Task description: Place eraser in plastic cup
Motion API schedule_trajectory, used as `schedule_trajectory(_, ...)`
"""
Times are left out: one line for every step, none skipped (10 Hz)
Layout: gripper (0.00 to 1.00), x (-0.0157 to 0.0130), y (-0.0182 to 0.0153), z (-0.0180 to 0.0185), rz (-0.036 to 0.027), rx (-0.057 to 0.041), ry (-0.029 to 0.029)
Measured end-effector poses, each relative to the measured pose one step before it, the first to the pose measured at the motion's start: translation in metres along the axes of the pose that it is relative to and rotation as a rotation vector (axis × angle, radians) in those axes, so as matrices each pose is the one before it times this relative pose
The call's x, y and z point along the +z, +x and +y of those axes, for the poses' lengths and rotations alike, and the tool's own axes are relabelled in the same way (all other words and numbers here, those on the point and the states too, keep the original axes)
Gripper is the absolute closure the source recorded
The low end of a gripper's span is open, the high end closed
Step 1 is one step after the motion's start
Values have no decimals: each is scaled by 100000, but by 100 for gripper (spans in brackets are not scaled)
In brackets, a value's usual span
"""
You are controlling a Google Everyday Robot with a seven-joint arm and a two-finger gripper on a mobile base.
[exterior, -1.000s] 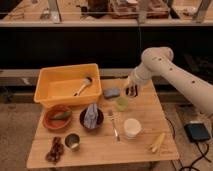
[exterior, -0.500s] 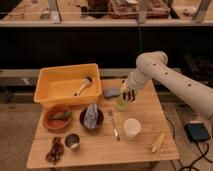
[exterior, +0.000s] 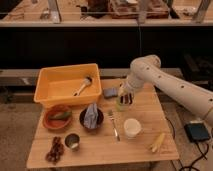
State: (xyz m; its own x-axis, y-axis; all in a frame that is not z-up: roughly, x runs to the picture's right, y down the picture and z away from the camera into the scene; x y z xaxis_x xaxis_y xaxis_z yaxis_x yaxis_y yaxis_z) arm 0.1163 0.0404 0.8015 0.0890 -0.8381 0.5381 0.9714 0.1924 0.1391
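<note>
My gripper (exterior: pixel 126 97) hangs at the end of the white arm, right over the pale green plastic cup (exterior: pixel 121 104) near the middle of the wooden table (exterior: pixel 145 155). Its fingers are shut on a small dark block, the eraser (exterior: pixel 128 99), which sits at the cup's rim on its right side. The gripper hides most of the eraser, and I cannot tell whether the eraser touches the cup.
A blue-grey pad (exterior: pixel 110 92) lies just left of the cup. A yellow bin (exterior: pixel 50 95) with a brush in it stands at the back left. In front are a white cup (exterior: pixel 132 127), a fork (exterior: pixel 115 126), a dark bowl with a cloth (exterior: pixel 91 118), a brown bowl (exterior: pixel 57 118), a small metal cup (exterior: pixel 72 141) and a yellow item (exterior: pixel 157 142).
The arm has swung left and lowered, bringing the gripper from right of the green cup to directly over it.
</note>
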Motion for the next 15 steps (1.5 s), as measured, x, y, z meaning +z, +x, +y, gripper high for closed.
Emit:
schedule_trajectory(56,918,-177,88,-444,435,-1154)
schedule_trajectory(56,329,-8,-56,-280,296,-549)
schedule_trajectory(56,314,-12,-1,-436,335,-543)
schedule_trajectory(56,280,-5,-49,-526,318,-312)
schedule_trajectory(56,281,-17,-69,-449,336,-238)
schedule_trajectory(56,191,-46,-47,-257,180,-176)
schedule_trajectory(56,182,-41,-81,-186,-26,-162)
schedule_trajectory(56,262,-35,-102,-145,114,-50)
schedule_trajectory(56,300,-8,-33,-87,288,-120)
schedule_trajectory(56,248,46,53,-102,457,48)
schedule_trajectory(56,445,161,138,-97,874,31)
schedule_trajectory(56,235,160,1,264,403,-4)
schedule_trajectory(56,228,138,-24,245,324,-13)
schedule_trajectory(56,182,228,-38,319,541,122)
schedule_trajectory(56,235,257,-9,243,631,75)
